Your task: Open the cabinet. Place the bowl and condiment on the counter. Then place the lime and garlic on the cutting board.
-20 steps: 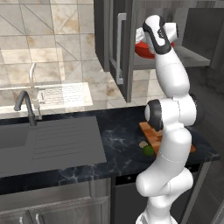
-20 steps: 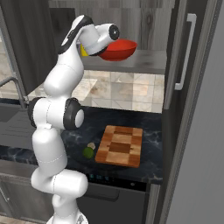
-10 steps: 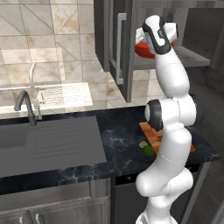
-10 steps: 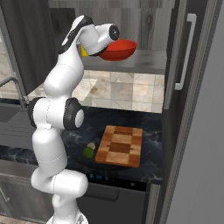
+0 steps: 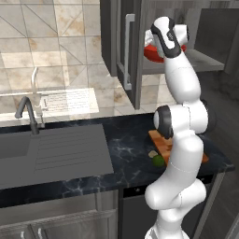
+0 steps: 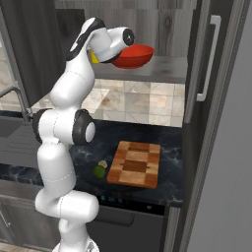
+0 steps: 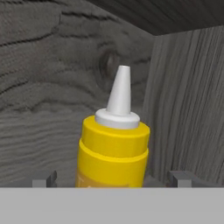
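With its jaws wide open and empty around the condiment [image 7: 113, 148], the gripper [image 7: 113, 178] risked tipping it into the nearby bowl [image 6: 133, 55].

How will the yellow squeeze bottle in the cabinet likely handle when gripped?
The condiment stands upright, tall and slim, so a nudge would probably tip it. Its smooth, rounded body may slip or squash slightly under pressure. The open tool straddles it, low on the body, which should help.

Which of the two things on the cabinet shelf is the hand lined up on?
The yellow bottle, standing between the open fingers, not the red bowl beside it.
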